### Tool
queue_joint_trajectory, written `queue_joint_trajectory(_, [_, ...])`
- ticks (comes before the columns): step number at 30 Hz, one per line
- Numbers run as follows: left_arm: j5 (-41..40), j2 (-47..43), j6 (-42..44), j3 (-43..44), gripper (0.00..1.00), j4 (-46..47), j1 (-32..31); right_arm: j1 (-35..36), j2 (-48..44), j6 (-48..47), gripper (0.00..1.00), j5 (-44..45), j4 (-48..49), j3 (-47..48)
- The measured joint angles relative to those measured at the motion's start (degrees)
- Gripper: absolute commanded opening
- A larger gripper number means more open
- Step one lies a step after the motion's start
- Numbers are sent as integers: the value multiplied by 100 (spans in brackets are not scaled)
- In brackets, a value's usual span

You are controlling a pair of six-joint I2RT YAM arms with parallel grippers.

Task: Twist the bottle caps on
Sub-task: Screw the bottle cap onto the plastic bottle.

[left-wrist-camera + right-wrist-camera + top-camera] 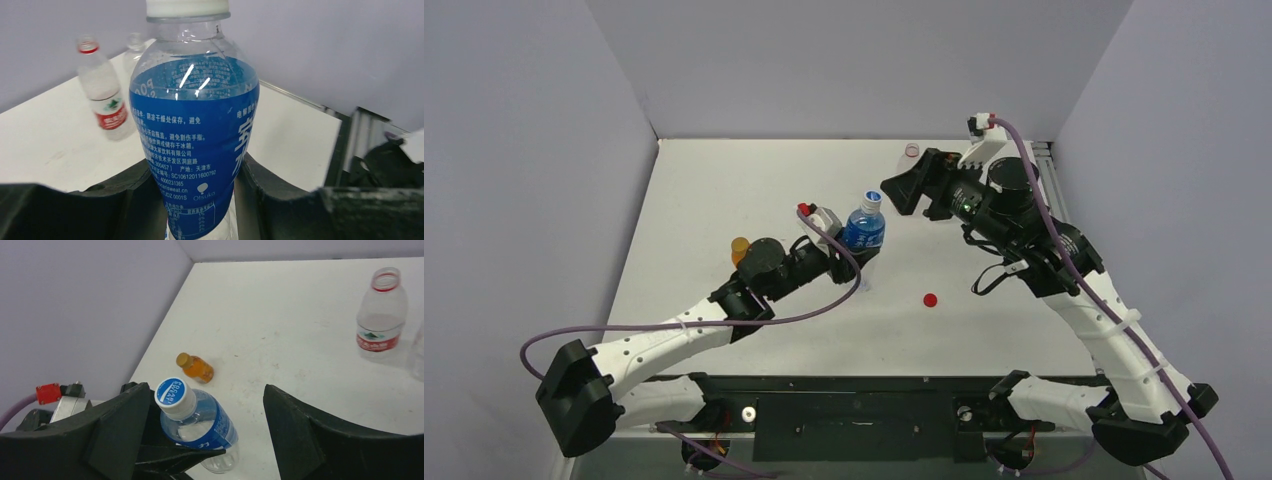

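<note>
A red cap (pixel 930 299) lies loose on the table (pixel 724 190), nearest the arm bases. Beyond it the left gripper (pixel 862 250) is clamped on the blue-labelled bottle (pixel 195 125), whose blue-and-white cap (pixel 171 392) sits on its neck. Just past it hangs the right gripper (pixel 909 182), jaws spread wide and empty. Farther off stands an uncapped red-ringed bottle (pixel 382 315).

I can't see the bottle (pixel 195 150)'s base, cropped between my left fingers (pixel 295 200); its cap (pixel 187 7) top is cropped too.
</note>
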Motion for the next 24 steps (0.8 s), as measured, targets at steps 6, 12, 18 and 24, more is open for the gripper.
queue_joint_trajectory(6, [1471,-186,-590,0,0,-37,262,-39,13,7,79,-1233,817,-479])
queue_joint_trajectory(12, [2111,-190,-863,0,0,-39,286,376,155,131,80,-1399,1257,-678])
queue_joint_trajectory(18, [2382,-190,-1008,0,0,-39,293,664,201,136,80,-1333,1447,-680])
queue_joint_trajectory(24, [2426,-190,-1102,0,0,-31,326,664,201,136,80,-1263,1530,-680])
